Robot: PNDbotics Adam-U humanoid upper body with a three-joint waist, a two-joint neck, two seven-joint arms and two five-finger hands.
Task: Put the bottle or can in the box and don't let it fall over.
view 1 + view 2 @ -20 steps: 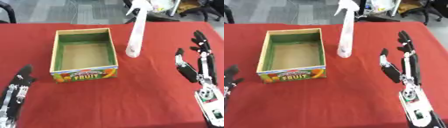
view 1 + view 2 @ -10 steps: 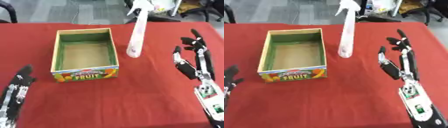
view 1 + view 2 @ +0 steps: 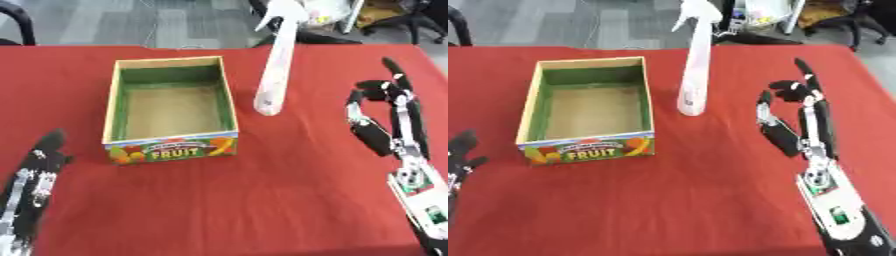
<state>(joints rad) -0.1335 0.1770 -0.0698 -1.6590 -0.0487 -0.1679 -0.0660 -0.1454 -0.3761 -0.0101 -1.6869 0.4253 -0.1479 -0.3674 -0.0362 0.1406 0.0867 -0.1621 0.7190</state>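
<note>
A tall white spray bottle stands upright on the red table, just right of the box. The box is an open cardboard fruit carton with a green inner wall and nothing inside. My right hand is partly closed, fingers bent toward the thumb with one still extended, about a hand's width right of the bottle and not touching it. At the lower left corner rests my left hand, open, well clear of the box.
The red tablecloth covers the whole table. Beyond the far edge is grey floor with office chairs and clutter.
My right hand has drifted a little left and forward, toward the bottle. The bottle, box and left hand have stayed put.
</note>
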